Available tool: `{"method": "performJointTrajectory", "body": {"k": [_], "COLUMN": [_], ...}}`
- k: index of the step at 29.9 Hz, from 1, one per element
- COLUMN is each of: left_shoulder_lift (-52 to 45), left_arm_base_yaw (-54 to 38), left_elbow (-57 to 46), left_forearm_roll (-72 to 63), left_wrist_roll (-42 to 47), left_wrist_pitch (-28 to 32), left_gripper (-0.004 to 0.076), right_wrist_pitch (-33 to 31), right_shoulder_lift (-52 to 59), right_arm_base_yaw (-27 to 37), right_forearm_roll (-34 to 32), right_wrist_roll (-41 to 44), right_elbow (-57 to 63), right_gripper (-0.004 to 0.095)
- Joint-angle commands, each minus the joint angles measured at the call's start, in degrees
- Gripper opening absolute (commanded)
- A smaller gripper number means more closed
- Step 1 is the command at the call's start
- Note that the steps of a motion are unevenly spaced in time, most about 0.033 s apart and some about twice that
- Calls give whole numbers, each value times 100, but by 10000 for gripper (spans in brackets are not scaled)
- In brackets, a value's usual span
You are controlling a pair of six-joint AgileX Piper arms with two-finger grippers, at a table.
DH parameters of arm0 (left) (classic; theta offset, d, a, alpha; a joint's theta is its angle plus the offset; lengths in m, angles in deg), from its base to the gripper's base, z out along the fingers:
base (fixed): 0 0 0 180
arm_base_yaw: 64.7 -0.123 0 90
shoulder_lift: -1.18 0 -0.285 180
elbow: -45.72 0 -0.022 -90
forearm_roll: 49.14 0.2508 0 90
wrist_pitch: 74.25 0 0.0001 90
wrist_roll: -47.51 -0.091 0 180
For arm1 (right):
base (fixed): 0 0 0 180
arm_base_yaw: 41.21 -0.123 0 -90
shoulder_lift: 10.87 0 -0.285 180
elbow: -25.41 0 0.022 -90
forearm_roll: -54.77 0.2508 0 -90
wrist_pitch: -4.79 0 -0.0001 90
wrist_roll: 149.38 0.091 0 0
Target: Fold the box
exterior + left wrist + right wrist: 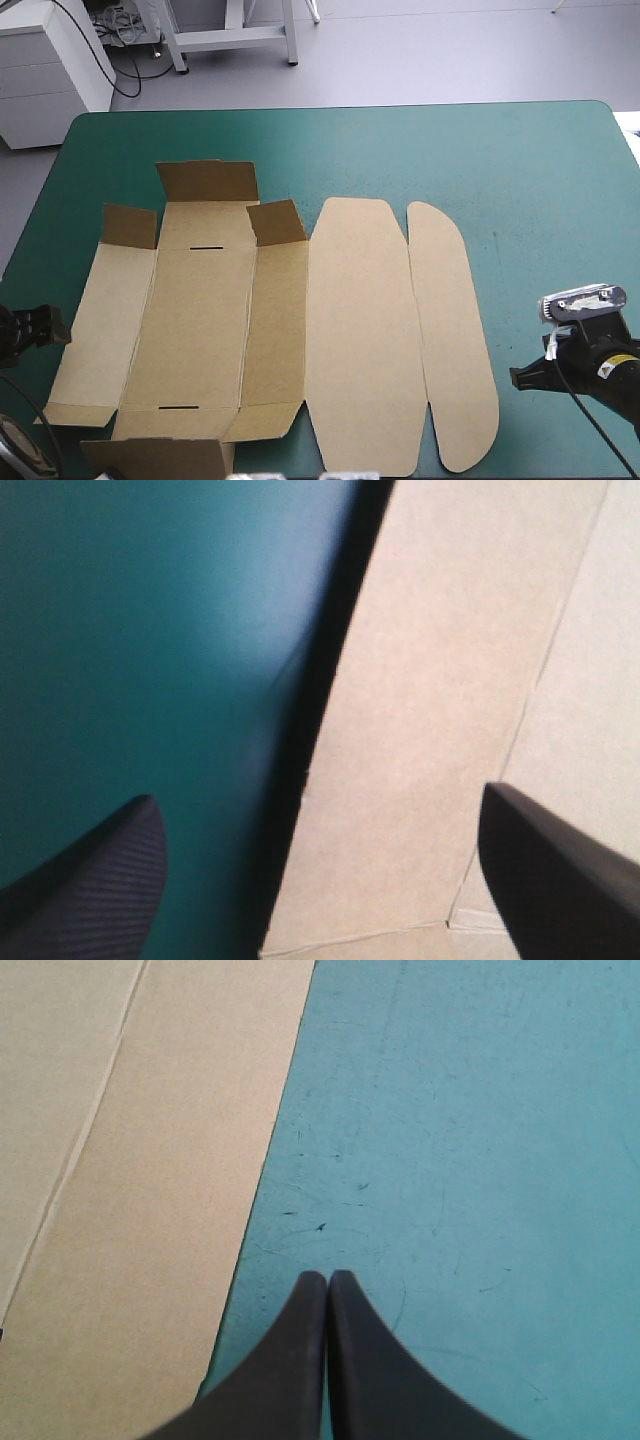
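The box [200, 320] lies mostly flat on the tabletop [540, 180]. Left tool [320, 795]: fingers apart, over its left edge. Right tool [328, 1278]: fingers together, beside its right edge.

Teal-green table cover [530, 170], faintly scratched

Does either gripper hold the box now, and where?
Nothing is held: left gripper open over the edge of the box, right gripper shut empty beside it.
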Motion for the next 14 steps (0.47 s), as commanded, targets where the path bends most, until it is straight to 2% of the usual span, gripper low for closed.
{"method": "performJointTrajectory", "body": {"k": [1, 14], "left_shoulder_lift": [-47, 343], "left_arm_base_yaw": [-19, -19], "left_elbow": [-130, -310], "left_forearm_roll": [-269, -159], "left_wrist_roll": [-396, -1096], "left_wrist_pitch": [-345, -409], "left_gripper": [604, 576], "right_wrist_pitch": [307, 307], "right_shoulder_lift": [3, 3], "right_arm_base_yaw": [35, 35], "right_forearm_roll": [-9, -21], "right_wrist_roll": [-67, -67], "right_elbow": [-144, -144], "right_gripper": [-20, -20]}}
